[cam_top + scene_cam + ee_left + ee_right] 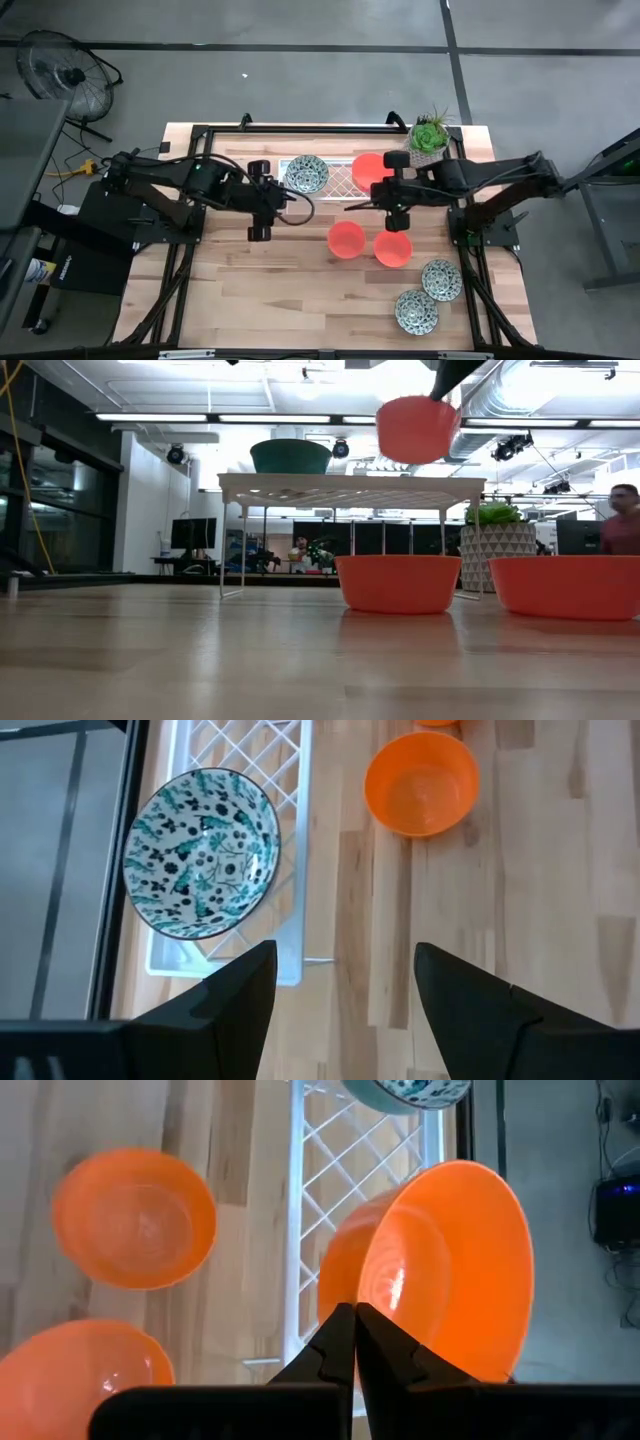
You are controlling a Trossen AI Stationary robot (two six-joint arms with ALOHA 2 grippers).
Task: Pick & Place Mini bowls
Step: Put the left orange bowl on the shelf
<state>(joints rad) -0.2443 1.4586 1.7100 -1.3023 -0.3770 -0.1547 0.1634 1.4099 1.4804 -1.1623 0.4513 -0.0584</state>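
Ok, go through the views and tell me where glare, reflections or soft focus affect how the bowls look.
Low view: ceiling strip lights blow out the background, and the two orange bowls on the table reflect faintly in the glossy wood. Right wrist view: a bright highlight streaks the inside of the held orange bowl at the right gripper. Left wrist view: the patterned bowl is crisp, the left gripper fingers soft.

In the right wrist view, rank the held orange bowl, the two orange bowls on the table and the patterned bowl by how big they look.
1. Held bowl, nearest the camera.
2. The two table bowls look alike; one is cut off, so unranked.
3. Patterned bowl, mostly out of frame, so unsure.
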